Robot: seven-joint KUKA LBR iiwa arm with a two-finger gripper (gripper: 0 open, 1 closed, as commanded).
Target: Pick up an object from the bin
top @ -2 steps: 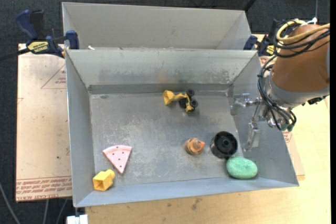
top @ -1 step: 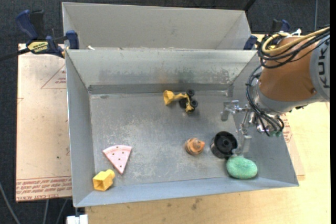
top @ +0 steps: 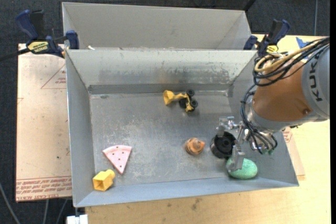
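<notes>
The gripper point(top: 236, 150) hangs low in the front right corner of the bin point(top: 152, 128), just over a rounded green lump point(top: 244, 169) and beside a black piece point(top: 222, 145); whether it is opened or closed I cannot tell.

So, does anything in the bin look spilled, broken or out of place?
Nothing stands out. The pink wedge, yellow block, yellow-and-black toy, orange piece, black piece and green lump all lie loose inside the bin, the last two by the gripper.
</notes>
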